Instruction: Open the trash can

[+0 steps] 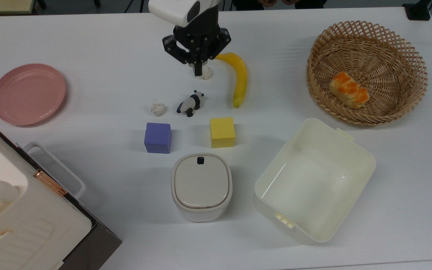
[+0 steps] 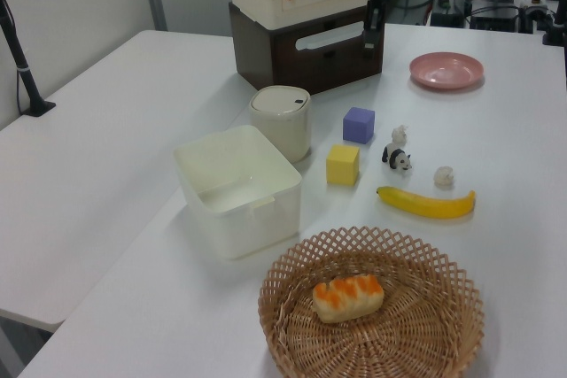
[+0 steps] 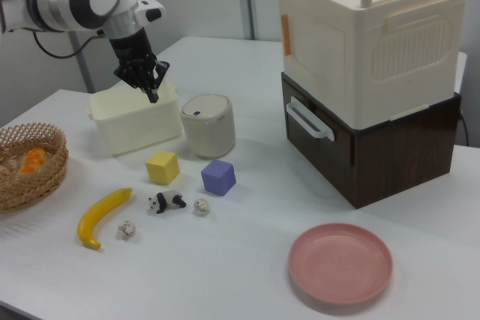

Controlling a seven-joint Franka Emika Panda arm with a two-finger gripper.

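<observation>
The trash can (image 1: 201, 185) is a small off-white rounded bin with its beige-grey lid down flat and a black button (image 1: 200, 160) at the rim. It stands at the front middle in the top view, between the cream box and the pale tub, and also appears as trash can (image 2: 281, 117) and trash can (image 3: 208, 125). My gripper (image 1: 198, 71) hangs in the air well behind it in the top view, over a paper ball, fingers pressed together and holding nothing. In the side views the gripper (image 2: 368, 42) (image 3: 153, 95) is high above the table.
Between gripper and bin lie a paper ball (image 1: 205, 72), banana (image 1: 239, 77), toy panda (image 1: 191, 104), second paper ball (image 1: 158, 108), purple cube (image 1: 158, 137) and yellow cube (image 1: 222, 132). A pale tub (image 1: 313, 180), basket (image 1: 366, 71), pink plate (image 1: 28, 93) and cream box (image 1: 17, 210) ring the table.
</observation>
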